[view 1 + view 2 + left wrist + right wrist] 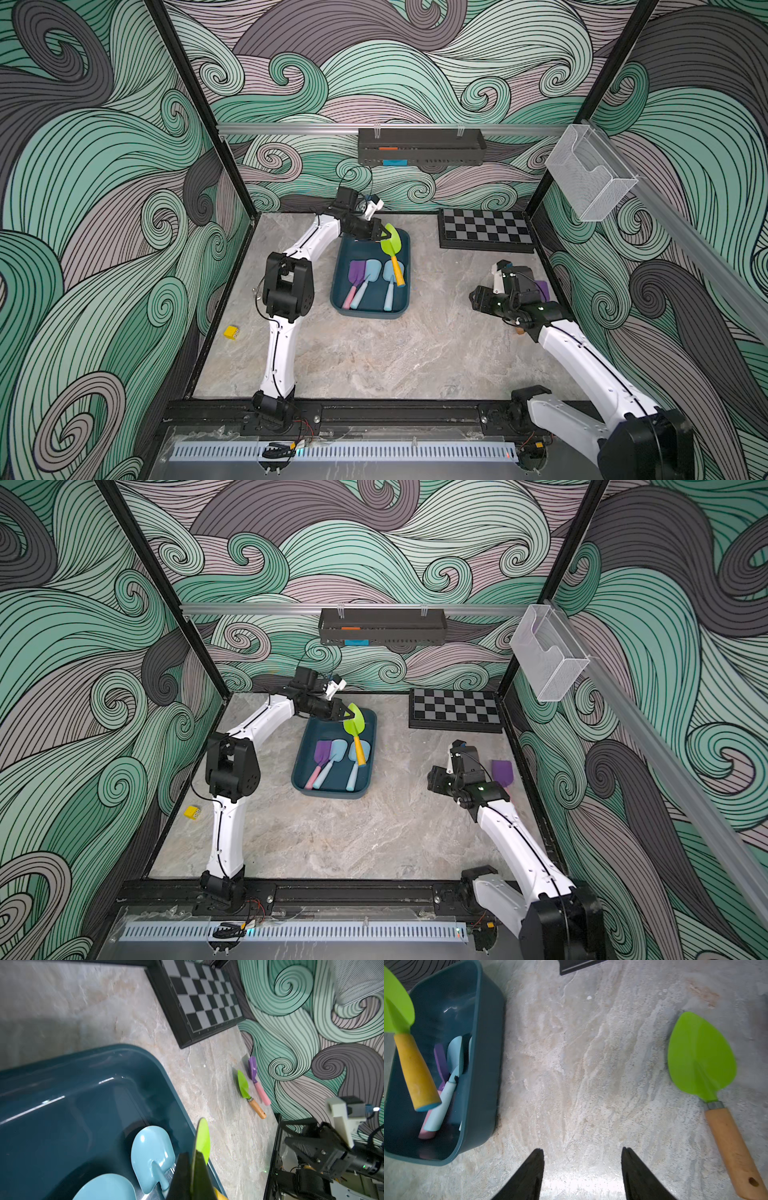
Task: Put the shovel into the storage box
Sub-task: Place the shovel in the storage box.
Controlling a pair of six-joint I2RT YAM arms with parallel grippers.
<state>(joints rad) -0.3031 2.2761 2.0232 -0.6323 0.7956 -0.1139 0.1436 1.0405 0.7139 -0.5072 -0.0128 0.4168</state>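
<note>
Jaws on my left arm (320, 237) are clamped on the edge of the green blade of the yellow-handled shovel (390, 245), which hangs over the far end of the storage box (376, 297). Its handle slants down towards the box's right side, above one of the shovels lying there; I cannot tell whether the handle's end touches anything. From its base at the near edge of the table (395, 353), the left arm rises to a bent elbow. The forearm reaches away to the far side, and the wrist turns rightwards so the jaws come in over the box's far rim.

On my right arm (582, 353) the jaws stand apart with nothing between them, only bare table below. That arm comes up from the near right corner, its forearm running along the right wall and its wrist turned left, and the jaws point down at the table, well apart from the box.

Inside the box lie a purple shovel with a pink handle (356, 272) and two light blue shovels (372, 268), blades towards the far end. By the right wall, beyond my right wrist, a wooden-handled green shovel (702, 1057) and a second purple shovel (502, 771) lie side by side on the table.
</note>
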